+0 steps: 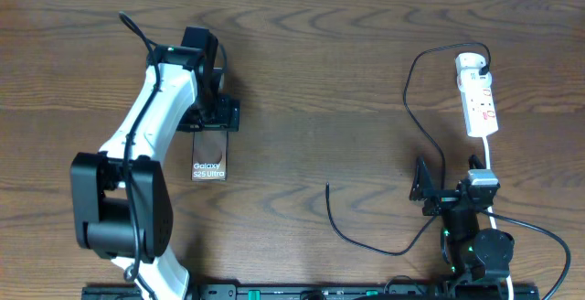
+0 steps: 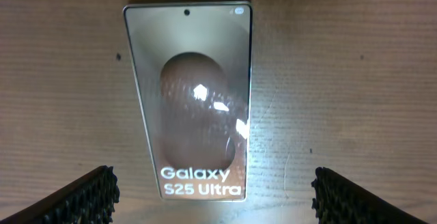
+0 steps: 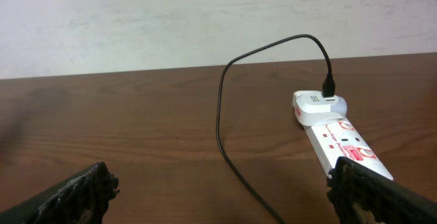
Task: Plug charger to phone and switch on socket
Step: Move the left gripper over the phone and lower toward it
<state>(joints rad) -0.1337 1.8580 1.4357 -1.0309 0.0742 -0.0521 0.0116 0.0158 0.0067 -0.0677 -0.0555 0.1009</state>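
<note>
Left fingers (image 2: 82, 198) frame the phone (image 2: 194, 94); only overhead shows the charger (image 1: 408, 88) tip.

The white socket (image 3: 341, 138) lies on the brown desk (image 3: 136, 128), at the right. The thin black charger (image 3: 220, 115) is plugged into its round end, loops up, then runs down. The right claw (image 3: 220, 183) is spread wide and holds nothing.

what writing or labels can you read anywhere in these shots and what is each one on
"Galaxy S25 Ultra": white lettering in two lines on the face of the flat dark brownish-grey phone, at the end nearest the left wrist camera.
Red and grey print on the narrow white plastic power strip, and a grey mark on its rounded end: too small or blurred to read.
No other text shows.
</note>
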